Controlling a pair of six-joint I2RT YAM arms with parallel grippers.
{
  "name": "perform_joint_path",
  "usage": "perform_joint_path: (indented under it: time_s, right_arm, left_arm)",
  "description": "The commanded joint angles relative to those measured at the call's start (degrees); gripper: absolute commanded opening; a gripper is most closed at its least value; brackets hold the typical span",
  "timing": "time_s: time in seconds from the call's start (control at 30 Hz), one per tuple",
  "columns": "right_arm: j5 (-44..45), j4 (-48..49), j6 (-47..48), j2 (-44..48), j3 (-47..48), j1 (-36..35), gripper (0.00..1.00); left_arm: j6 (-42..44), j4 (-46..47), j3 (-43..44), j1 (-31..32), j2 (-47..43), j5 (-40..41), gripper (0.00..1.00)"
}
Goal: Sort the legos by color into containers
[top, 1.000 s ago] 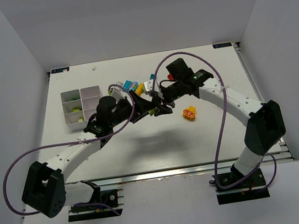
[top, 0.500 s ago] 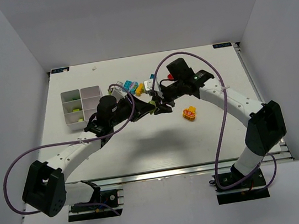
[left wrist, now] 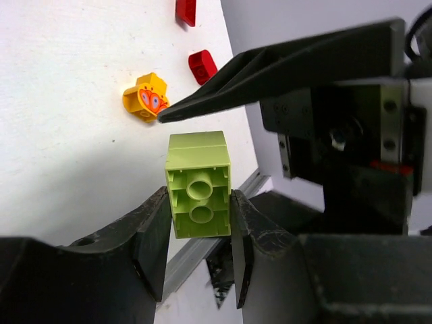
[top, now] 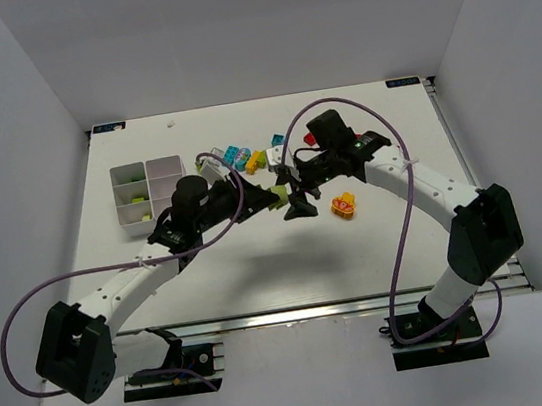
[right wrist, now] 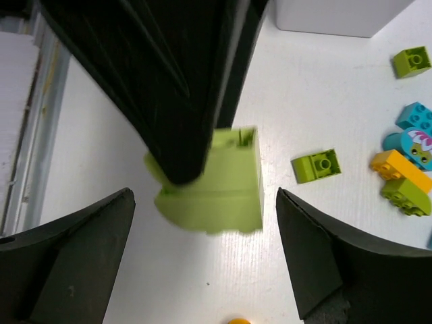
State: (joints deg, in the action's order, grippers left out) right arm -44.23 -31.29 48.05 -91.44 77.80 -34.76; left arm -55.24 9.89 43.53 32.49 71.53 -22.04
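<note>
No legible text, brand or number in any view. Counter (top: 258,255): far-left tag (top: 105,127) and far-right tag (top: 402,81) at its back corners, print too small to read. Orange brick (left wrist: 146,96): pink-and-white printed motif, no letters.

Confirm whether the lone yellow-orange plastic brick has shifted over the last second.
No. The yellow-orange brick keeps its spot relative to the white divided tray.

Left gripper (top: 270,197) sits mid-table with a lime brick (top: 278,194) nipped at its tip, right gripper (top: 296,191) spread wide just beside it — orange brick (top: 343,205) lying near, white tray (top: 164,171) well apart.
</note>
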Motion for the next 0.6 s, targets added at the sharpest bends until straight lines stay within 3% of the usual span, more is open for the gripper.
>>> perform_joint_path:
  time_s: [0.0, 0.17, 0.57]
  right_arm:
    - [-6.83, -5.0, 3.61, 1.7, 0.59, 2.59, 0.89]
    - [-13.41, -20.09, 13.9, -2.16, 6.48, 3.3, 0.89]
    - [-18.09, -36.91, 22.08, -13.94, 22.83, 0.05, 0.89]
  left_arm:
    - [7.06, -3.2, -1.6, 0.29, -4.99, 0.94, 0.15]
    - [15.49, -4.01, -5.28, 0.29, -10.35, 1.3, 0.17]
    - [33.08, -3.38, -10.57, 0.64, -18.97, -2.3, 0.13]
